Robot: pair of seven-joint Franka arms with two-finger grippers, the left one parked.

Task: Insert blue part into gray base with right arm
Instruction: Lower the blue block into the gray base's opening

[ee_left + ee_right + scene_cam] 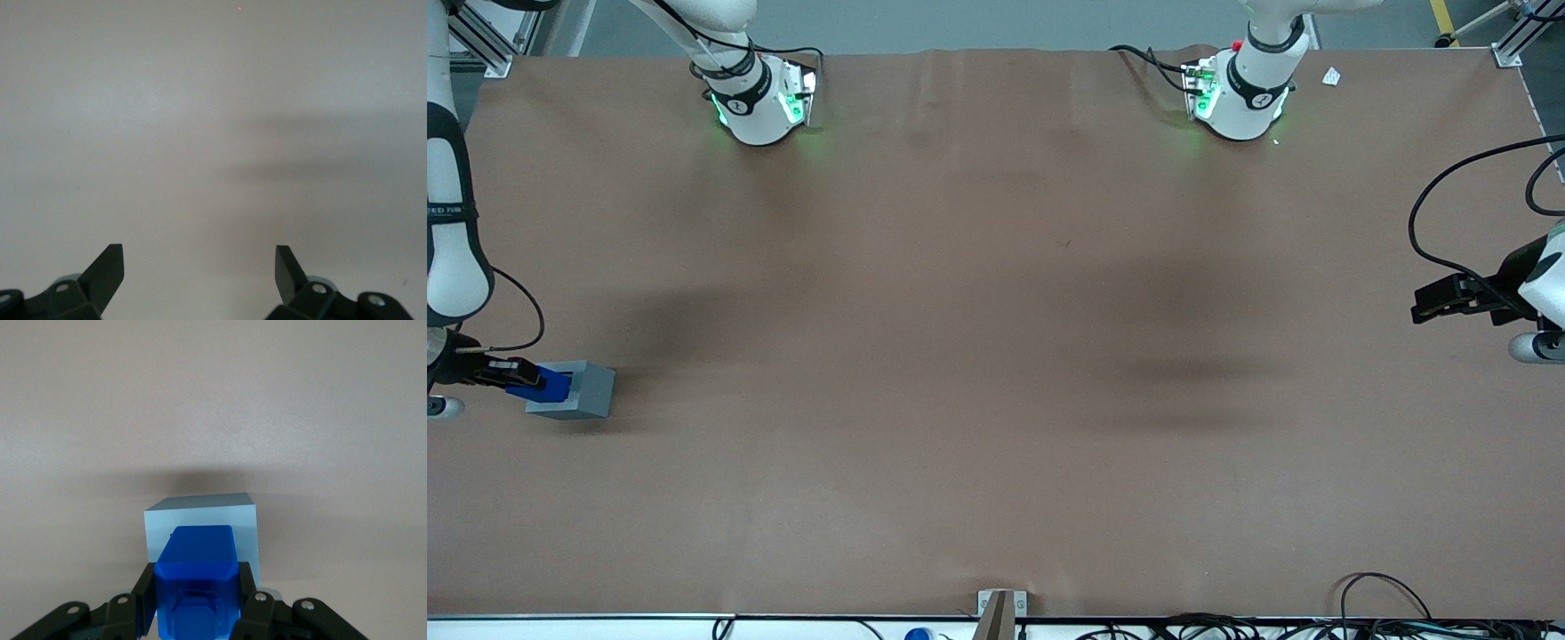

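The gray base [585, 391] is a light grey cube above the brown table [996, 356] toward the working arm's end. My right gripper [516, 373] points almost straight down, well above the table, and is shut on the blue part [549, 384]. The blue part's leading end sits against the base's face that is turned toward the gripper; how deep it goes in I cannot tell. In the right wrist view the blue part [197, 567] is clamped between both black fingers [143, 590] of the gripper [195, 593], and the gray base [200, 510] stands directly ahead of it, touching it.
The working arm's green-lit base [760, 102] stands at the table's edge farthest from the front camera. A small metal bracket [1000, 609] and loose cables [1387, 604] lie along the nearest edge. A white scrap [1331, 77] lies toward the parked arm's end.
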